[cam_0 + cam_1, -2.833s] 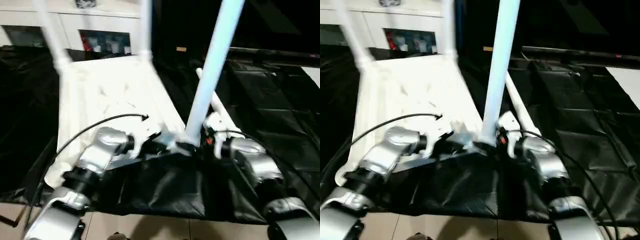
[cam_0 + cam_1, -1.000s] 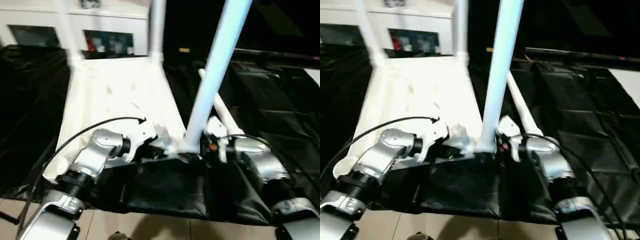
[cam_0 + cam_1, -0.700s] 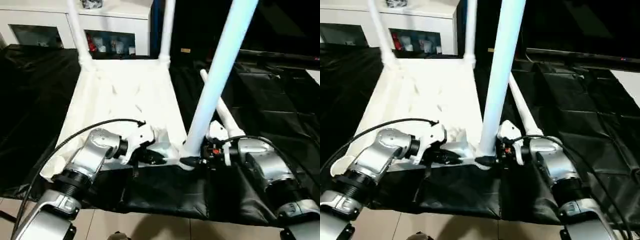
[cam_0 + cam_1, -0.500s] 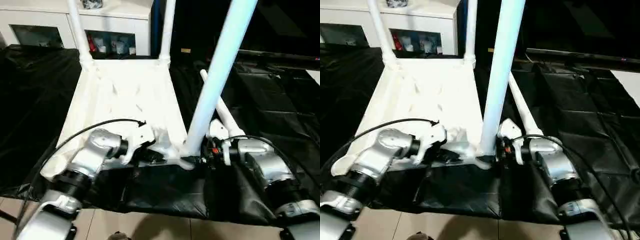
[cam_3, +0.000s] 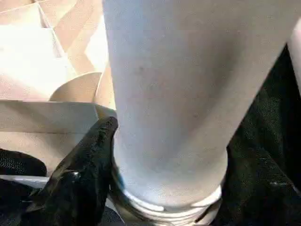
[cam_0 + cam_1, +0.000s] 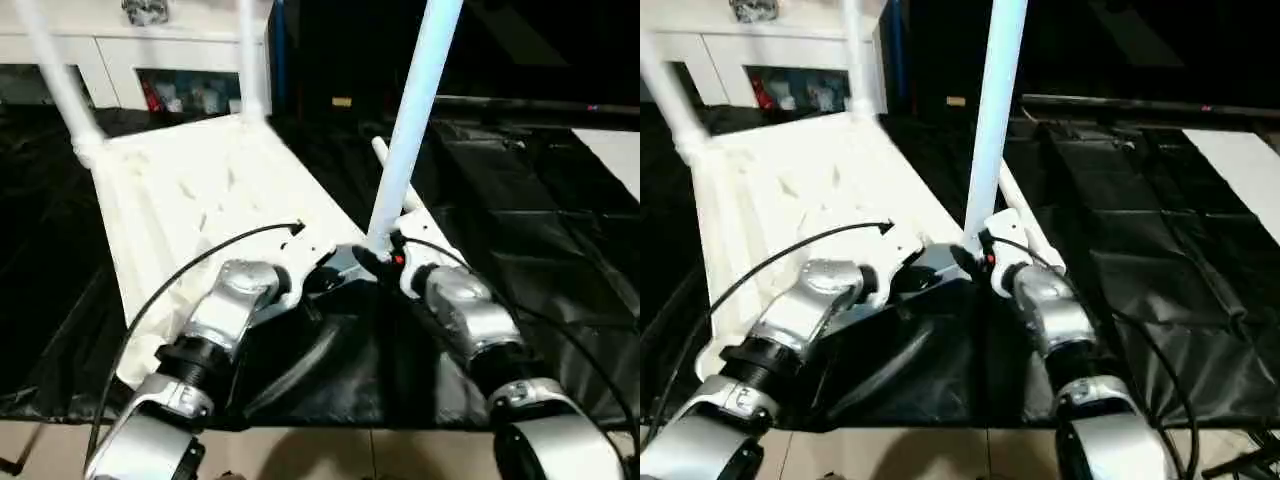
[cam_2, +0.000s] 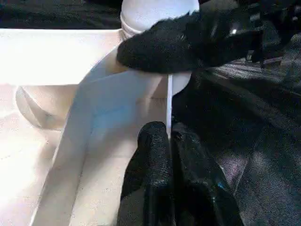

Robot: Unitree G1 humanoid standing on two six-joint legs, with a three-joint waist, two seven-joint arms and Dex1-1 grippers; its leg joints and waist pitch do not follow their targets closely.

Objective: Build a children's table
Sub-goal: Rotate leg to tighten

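The children's table top [image 6: 200, 190] lies underside up on a black sheet. Two legs [image 6: 55, 80] [image 6: 250, 60] stand in its far corners. A third leg [image 6: 410, 120] stands in the near right corner socket. My right gripper [image 6: 378, 260] is at that leg's base; one black finger [image 5: 89, 169] presses against the leg [image 5: 169, 94]. My left gripper [image 7: 168, 141] is shut on the thin wall of the top's near rim, just beside that socket. Another leg [image 6: 418, 208] lies on the sheet behind the standing one.
The black sheet [image 6: 540, 200] covers the work surface to the right and front. A white cabinet [image 6: 180, 80] with glass doors stands behind the table top. A flat white board [image 6: 1240, 150] lies at the far right. Tiled floor [image 6: 300, 455] runs along the near edge.
The whole picture has shifted, so the camera has moved. Both grippers stay at the near right corner; my right forearm now reaches the leg's base more from the front than from the side.
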